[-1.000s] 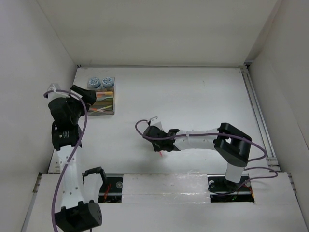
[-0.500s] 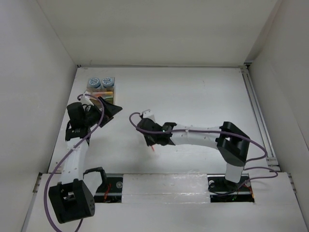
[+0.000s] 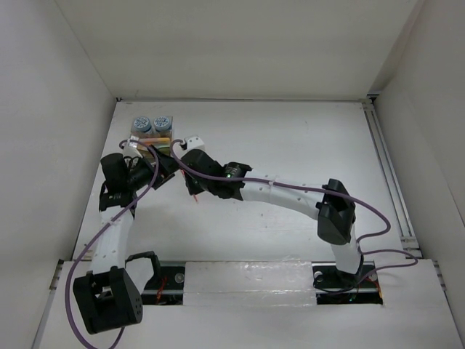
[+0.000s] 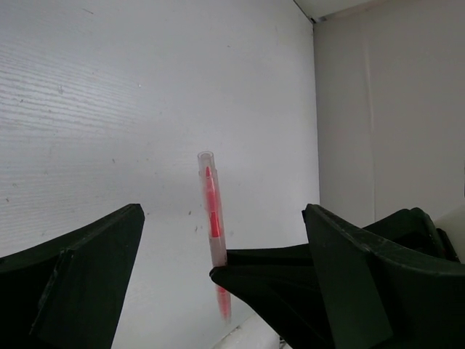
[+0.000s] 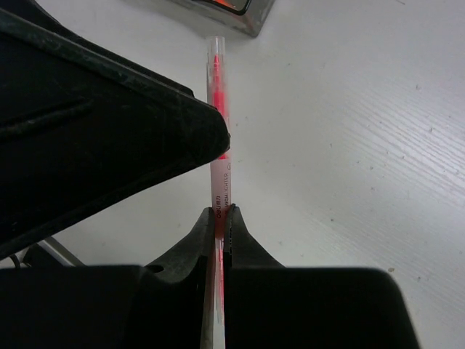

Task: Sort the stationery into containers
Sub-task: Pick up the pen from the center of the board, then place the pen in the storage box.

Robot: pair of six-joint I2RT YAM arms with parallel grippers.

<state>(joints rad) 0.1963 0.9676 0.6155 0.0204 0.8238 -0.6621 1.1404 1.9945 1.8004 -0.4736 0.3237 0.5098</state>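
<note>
My right gripper (image 5: 220,214) is shut on a pink-red highlighter (image 5: 218,182) and holds it off the table, tip pointing away. In the top view the right gripper (image 3: 192,187) is stretched to the left, just right of the left gripper (image 3: 161,169). The left gripper (image 4: 221,209) is open wide, and the highlighter (image 4: 211,218) stands between its fingers without touching them. The clear plastic organiser tray (image 3: 168,136) sits at the back left, partly hidden by the left gripper, with coloured pens in it. Two blue-and-white cylinders (image 3: 140,123) (image 3: 162,122) stand at its far end.
White walls enclose the table on the left, the back and the right. A metal rail (image 3: 389,174) runs along the right edge. A corner of the tray (image 5: 240,11) shows at the top of the right wrist view.
The right arm has carried the highlighter left and back, up to the left gripper beside the tray. The left arm swung down from beside the tray a second ago, then held still.
</note>
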